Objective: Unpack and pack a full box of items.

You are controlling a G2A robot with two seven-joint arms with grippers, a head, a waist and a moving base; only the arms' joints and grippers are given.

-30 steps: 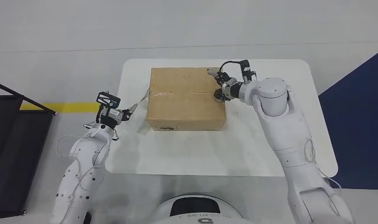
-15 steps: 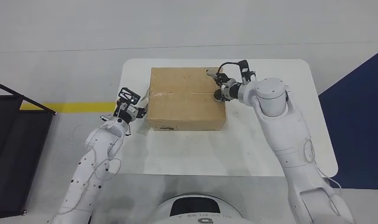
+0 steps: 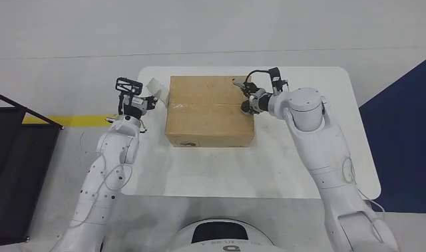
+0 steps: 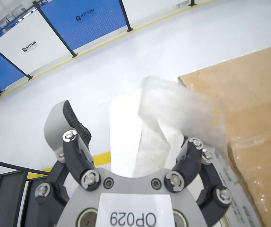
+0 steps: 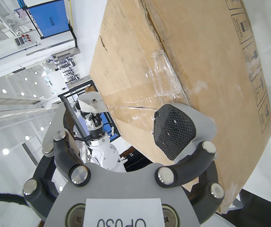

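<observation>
A closed cardboard box sits in the middle of the white table, with clear tape along its seam. My left gripper hovers beside the box's far left corner. Its fingers are open, and a loose strip of whitish tape clings to one of them. In the left wrist view the tape strip runs from the box across the left gripper. My right gripper stands open at the box's right edge. One pad rests against the box at the taped seam.
A black metal rack stands on the floor left of the table, beside a yellow floor line. A dark blue panel is at the right. The table's front half is bare.
My left gripper went in to the box's left side, then swung toward the far left corner, lifting the tape strip with it. The right arm has stayed still.
</observation>
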